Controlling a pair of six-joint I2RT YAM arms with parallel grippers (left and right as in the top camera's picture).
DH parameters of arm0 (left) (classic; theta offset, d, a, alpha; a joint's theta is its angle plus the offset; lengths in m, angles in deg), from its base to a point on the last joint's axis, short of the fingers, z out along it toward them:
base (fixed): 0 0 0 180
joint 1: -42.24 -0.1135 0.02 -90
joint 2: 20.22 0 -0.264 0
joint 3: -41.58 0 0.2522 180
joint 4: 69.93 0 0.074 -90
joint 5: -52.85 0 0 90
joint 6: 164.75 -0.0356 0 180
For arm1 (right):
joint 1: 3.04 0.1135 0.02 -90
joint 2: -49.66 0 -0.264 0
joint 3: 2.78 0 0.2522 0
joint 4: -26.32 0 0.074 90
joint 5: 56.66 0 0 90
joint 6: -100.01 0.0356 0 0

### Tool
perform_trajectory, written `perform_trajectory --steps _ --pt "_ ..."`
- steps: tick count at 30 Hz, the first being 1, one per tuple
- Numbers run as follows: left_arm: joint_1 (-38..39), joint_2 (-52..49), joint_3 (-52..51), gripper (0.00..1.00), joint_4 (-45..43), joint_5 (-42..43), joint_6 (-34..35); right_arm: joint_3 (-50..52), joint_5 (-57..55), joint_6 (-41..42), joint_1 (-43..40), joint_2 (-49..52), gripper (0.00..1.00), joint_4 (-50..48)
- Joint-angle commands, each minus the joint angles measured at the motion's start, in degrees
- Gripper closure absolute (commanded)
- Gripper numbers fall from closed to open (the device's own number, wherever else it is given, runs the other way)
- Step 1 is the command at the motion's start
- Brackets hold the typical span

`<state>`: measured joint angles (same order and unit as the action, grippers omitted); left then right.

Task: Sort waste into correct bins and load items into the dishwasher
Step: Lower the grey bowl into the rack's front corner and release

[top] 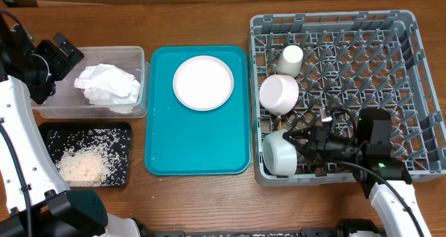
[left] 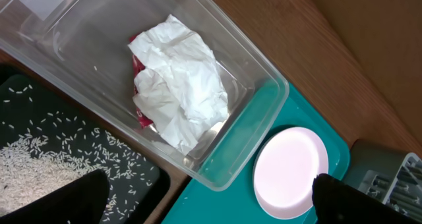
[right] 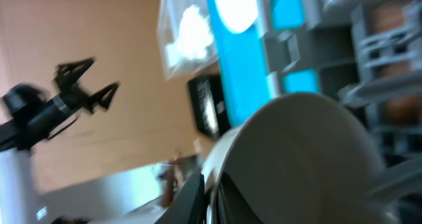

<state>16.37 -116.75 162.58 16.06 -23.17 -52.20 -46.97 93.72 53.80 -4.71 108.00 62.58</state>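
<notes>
The crumpled white napkin [top: 108,86] [left: 181,82] lies in the clear tub [top: 132,52] over a red sauce packet [left: 140,115]. Rice grains [top: 80,166] are piled in the black tray [top: 118,129]. My left gripper [top: 68,54] [left: 208,181] hovers open and empty over the tub's left end. A pale pink plate [top: 203,82] [left: 290,171] rests on the teal tray. In the grey dish rack [top: 390,63] stand a white cup [top: 291,58] and a whitish-pink bowl [top: 279,94]. My right gripper [top: 306,145] [right: 212,191] is shut on the rim of the grey-green bowl [top: 281,155] [right: 297,158] at the rack's front left.
The teal serving tray [top: 195,150] lies between the two bins and the rack. The rack's upright pegs surround my right arm. Bare wooden table shows along the front edge and at the far right.
</notes>
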Motion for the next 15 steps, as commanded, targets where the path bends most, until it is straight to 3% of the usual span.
perform_trajectory --steps 1,15 --pt "0.4 0.2 1.2 0.00 -0.1 0.5 0.6 0.5 -8.6 -3.8 0.3 -0.1 0.91 -0.6" --pt "0.6 0.2 1.2 0.00 -0.1 0.5 0.6 0.4 -13.4 -14.9 -1.1 -0.1 0.90 -0.5"
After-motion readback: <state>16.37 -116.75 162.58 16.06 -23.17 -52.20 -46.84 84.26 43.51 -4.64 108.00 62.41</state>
